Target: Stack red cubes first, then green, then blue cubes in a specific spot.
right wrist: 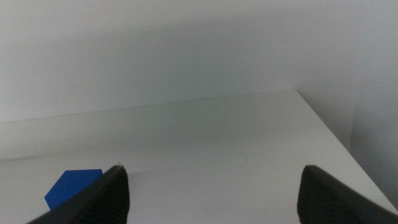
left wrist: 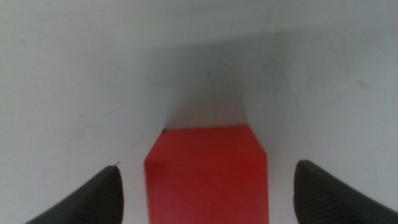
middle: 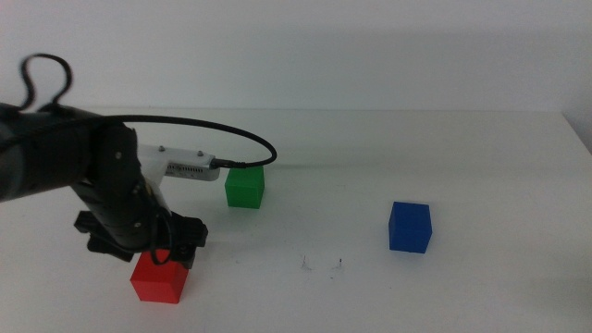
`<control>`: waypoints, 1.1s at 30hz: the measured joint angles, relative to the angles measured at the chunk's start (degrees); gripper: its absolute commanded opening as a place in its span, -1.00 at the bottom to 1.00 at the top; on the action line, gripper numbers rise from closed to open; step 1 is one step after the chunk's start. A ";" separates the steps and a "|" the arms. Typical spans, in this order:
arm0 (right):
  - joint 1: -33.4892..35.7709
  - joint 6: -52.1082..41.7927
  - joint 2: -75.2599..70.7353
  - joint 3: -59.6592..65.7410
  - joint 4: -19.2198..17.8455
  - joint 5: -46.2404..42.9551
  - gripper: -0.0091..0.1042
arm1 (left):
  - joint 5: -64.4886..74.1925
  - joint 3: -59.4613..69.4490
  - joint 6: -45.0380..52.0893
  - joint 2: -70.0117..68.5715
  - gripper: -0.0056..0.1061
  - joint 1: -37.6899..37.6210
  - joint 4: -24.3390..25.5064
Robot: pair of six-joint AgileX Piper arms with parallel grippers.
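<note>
The left gripper (middle: 169,252) hangs over the small matte bright-red cube (left wrist: 206,174), jaws wide either side, untouching. The right gripper (right wrist: 211,193) waits, jaws wide.

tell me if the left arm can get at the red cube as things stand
Probably yes. The left gripper hangs right over the red cube, jaws open with a gap on each side of it, and nothing lies between them. The green cube sits well apart.

bright, even light; wrist views soft
</note>
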 measured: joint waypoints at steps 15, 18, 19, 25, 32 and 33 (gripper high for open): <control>0.00 0.00 0.00 0.00 0.00 0.00 0.80 | 6.37 -5.85 -8.36 4.45 -0.87 -3.00 -2.47; 0.00 0.00 0.00 0.00 0.00 0.00 0.80 | 10.94 -15.08 -13.91 6.19 -0.93 -9.70 1.31; 0.00 0.00 0.00 0.00 0.00 0.00 0.80 | 11.56 -18.52 -16.07 7.25 -0.93 -11.67 2.12; 0.00 0.00 0.00 0.00 0.00 0.00 0.80 | 13.43 -33.67 -28.70 16.30 -0.93 -21.40 2.60; 0.00 0.00 0.00 0.00 0.00 0.00 0.80 | 15.99 -42.60 -30.21 26.71 -0.92 -23.26 0.75; 0.00 0.00 0.00 0.00 0.00 0.00 0.80 | 15.99 -43.06 -30.21 27.66 -0.92 -23.34 0.75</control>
